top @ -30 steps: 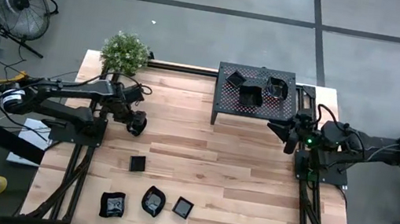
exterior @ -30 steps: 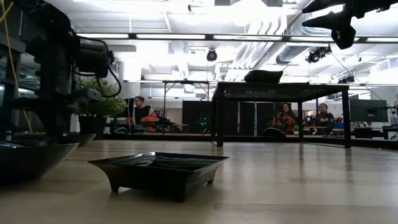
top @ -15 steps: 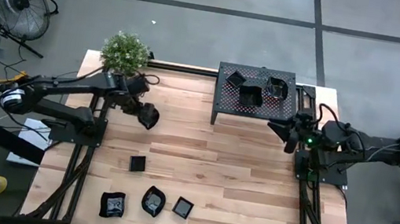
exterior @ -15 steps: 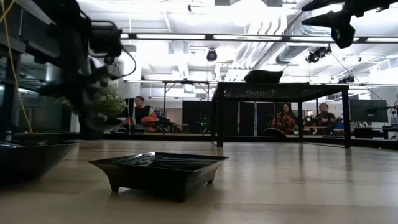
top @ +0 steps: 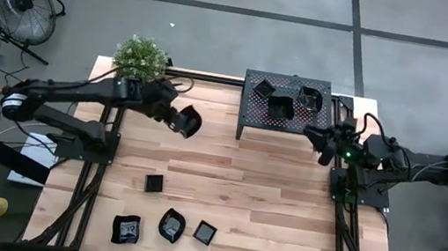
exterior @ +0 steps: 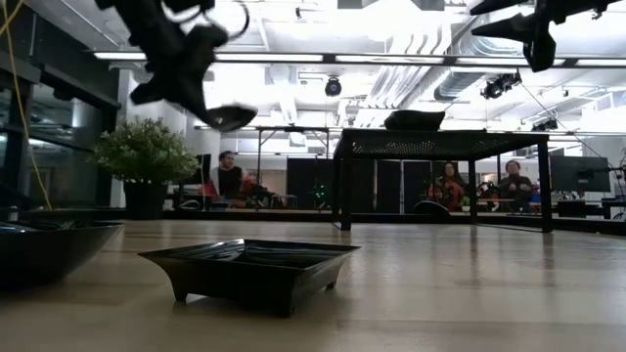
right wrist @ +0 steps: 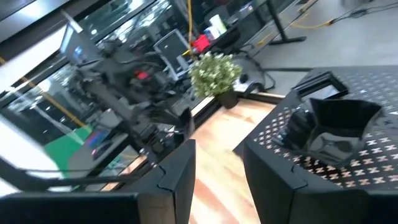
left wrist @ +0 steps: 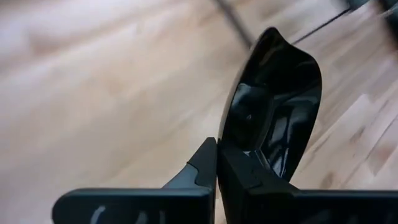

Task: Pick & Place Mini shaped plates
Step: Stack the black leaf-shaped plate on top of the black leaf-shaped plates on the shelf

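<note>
Left gripper (top: 182,121) carries a mini plate (left wrist: 273,112) above the table, fingers pinching only its rim, rack (top: 285,108) ahead. Such a thin edge hold risks the dish pivoting or slipping free mid-carry. Right gripper (top: 321,140) waits spread, empty, beside the rack.

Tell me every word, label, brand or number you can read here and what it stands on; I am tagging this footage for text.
None: no legible text shows in any view.
The mini shaped plates, the perforated rack and the wooden table bear no markings.
The screens in the room behind are too blurred to read.
</note>
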